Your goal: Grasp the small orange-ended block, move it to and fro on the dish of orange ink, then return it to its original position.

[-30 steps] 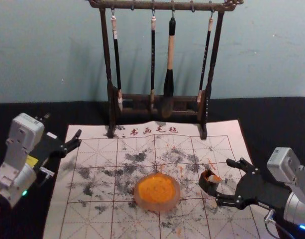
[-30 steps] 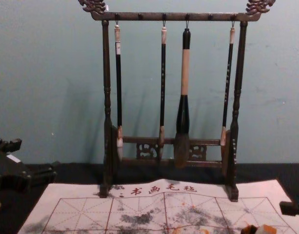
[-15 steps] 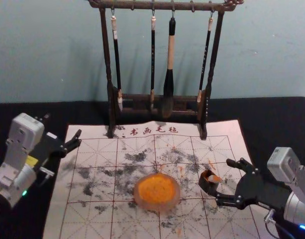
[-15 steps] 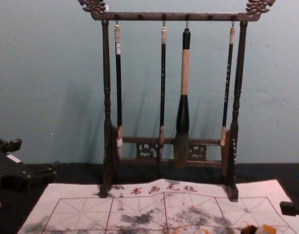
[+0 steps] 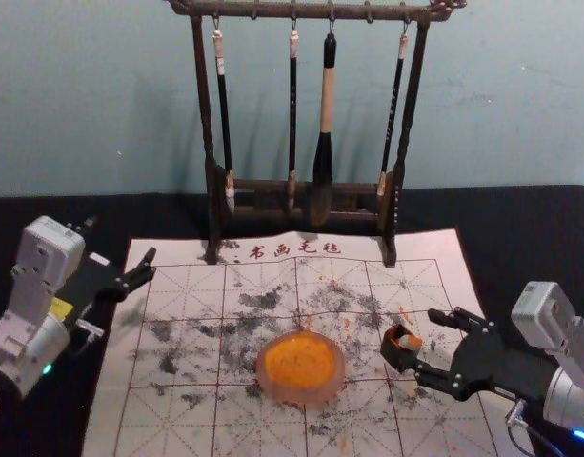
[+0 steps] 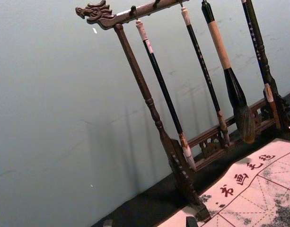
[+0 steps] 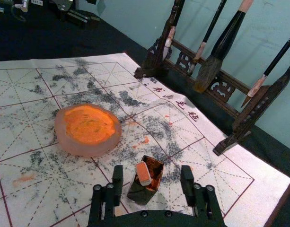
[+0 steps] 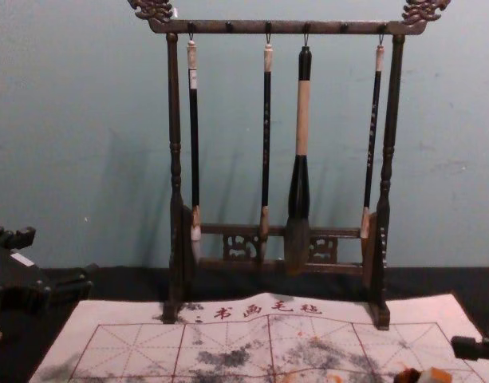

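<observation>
And there at the back stands the dark wooden rack (image 8: 175, 120) — dragon head (image 6: 96, 13) carved on its top bar, feet on the far edge of the mat (image 5: 177, 419). Four brushes hang in a row: slim, slim, then the thick brush (image 8: 302, 120) with its pale wooden grip, then slim again. The mat, gridded in red and smudged grey and orange, lies over the black-covered table (image 5: 534, 228) — pale blue-green wall (image 5: 520, 95) beyond.
</observation>
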Motion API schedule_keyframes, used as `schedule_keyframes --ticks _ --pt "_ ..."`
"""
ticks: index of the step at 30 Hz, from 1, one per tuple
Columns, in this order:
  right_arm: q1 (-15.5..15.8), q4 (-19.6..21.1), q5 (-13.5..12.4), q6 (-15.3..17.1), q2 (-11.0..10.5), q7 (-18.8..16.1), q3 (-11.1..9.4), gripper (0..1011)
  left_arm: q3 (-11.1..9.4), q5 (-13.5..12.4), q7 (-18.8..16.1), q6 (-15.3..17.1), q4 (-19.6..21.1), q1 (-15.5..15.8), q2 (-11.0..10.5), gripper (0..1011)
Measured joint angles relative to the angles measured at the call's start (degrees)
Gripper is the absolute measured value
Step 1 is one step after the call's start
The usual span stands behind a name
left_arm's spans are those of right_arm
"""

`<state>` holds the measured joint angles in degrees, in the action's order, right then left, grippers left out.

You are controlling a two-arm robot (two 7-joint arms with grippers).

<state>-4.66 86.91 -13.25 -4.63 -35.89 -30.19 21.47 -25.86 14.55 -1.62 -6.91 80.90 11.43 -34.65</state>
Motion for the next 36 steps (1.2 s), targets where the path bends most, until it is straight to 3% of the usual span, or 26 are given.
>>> schedule_keyframes --ticks 6,9,10,19,20,23,36 --pt "0.0 0.0 0.0 0.0 0.0 0.0 0.0 564 0.0 0.0 0.0 0.0 0.0 0.0 0.0 1001" --pt "0.0 0.0 0.0 0.0 0.0 0.0 0.0 523 0.0 0.0 0.0 0.0 0.0 0.0 0.0 1001" --pt "0.0 0.0 0.0 0.0 0.0 0.0 0.0 448 0.0 0.0 0.0 0.0 0.0 0.0 0.0 1001" --pt "0.0 0.0 -0.1 0.0 0.0 0.0 0.0 190 0.0 0.0 0.0 0.0 0.0 0.0 0.0 1001" --pt "0.0 0.0 -0.1 0.0 0.0 0.0 0.0 126 0.0 0.0 0.0 0.0 0.0 0.0 0.0 1001" --pt "0.0 0.0 -0.1 0.0 0.0 0.0 0.0 85 0.0 0.0 0.0 0.0 0.0 0.0 0.0 1002" --pt "0.0 0.0 -0.1 0.0 0.0 0.0 0.0 85 0.0 0.0 0.0 0.0 0.0 0.0 0.0 1002"
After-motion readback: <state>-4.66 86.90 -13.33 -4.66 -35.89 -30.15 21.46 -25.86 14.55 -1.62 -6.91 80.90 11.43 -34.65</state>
